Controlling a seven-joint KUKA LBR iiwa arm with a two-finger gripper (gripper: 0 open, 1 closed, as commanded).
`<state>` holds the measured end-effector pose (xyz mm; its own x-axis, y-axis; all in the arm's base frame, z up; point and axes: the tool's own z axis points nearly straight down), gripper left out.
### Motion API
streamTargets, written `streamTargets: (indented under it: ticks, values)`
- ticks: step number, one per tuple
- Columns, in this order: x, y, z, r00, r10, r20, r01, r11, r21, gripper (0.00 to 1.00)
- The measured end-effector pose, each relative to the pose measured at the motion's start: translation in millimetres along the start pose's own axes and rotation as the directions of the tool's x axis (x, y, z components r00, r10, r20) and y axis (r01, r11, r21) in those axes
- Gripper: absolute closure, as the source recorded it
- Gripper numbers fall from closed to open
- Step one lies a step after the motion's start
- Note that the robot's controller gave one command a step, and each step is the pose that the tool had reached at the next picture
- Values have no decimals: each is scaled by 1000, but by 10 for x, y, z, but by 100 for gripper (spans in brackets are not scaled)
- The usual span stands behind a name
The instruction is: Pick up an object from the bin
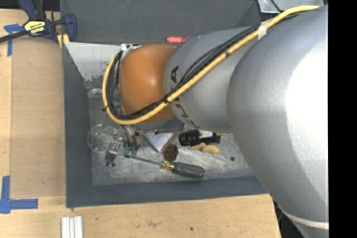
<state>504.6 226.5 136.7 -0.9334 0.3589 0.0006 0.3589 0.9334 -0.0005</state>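
The gripper [125, 141] is positioned low near the near-left corner of the bin [76, 136], just beside a clear plastic cup [99, 139]. Its clamping state cannot be determined. A dark-handled screwdriver [174, 167] is laid along the near edge.

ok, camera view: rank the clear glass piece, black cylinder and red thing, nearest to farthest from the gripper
1. Clear glass piece, just left of the gripper.
2. Black cylinder, to its right, by the arm's edge.
3. Red thing, at the bin's back wall, beyond the arm.
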Motion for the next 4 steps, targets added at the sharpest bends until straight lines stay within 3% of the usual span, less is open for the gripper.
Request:
streamTargets:
  ticks: [1,2,4]
  values:
    - [48,79,529,993,116,3,-116,993,-3,0]
    - [-1,177,614,1000,19,17,-18,1000,-10,100]
    - [-4,180,601,1000,18,15,-18,1000,-9,100]
